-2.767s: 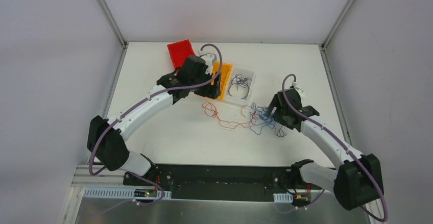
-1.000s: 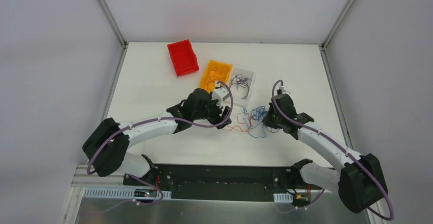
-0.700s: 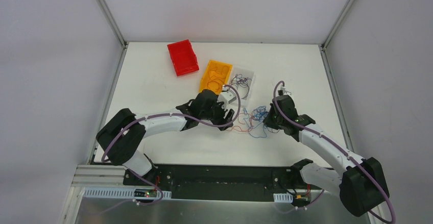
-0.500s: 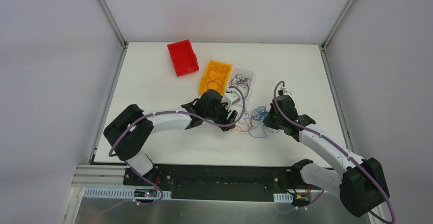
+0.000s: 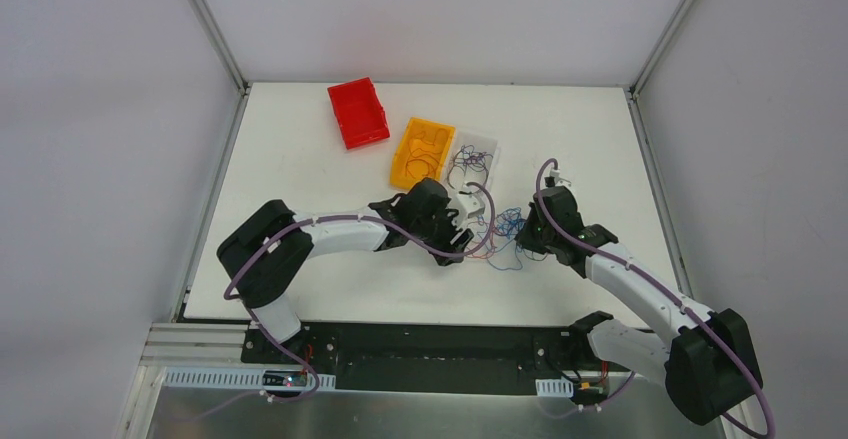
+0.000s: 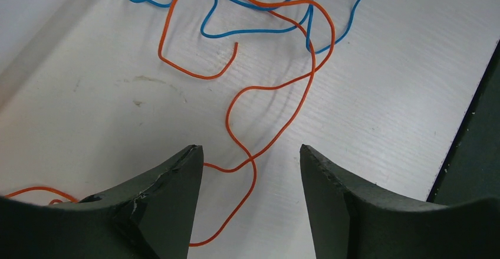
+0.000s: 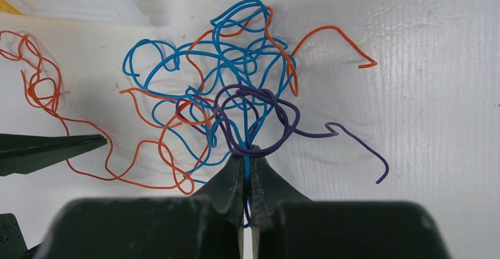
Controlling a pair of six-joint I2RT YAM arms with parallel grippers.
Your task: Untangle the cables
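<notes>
left arm (image 5: 340,231) stretched inward; left fingers (image 6: 171,194) apart (wide gap) | right arm (image 5: 640,279) bent; right fingers (image 7: 233,182) pinched together

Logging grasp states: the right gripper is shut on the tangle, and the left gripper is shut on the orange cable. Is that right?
No: the left gripper is open, the orange cable loose between its jaws, as the left wrist view shows. The right gripper is shut on the tangle.
</notes>
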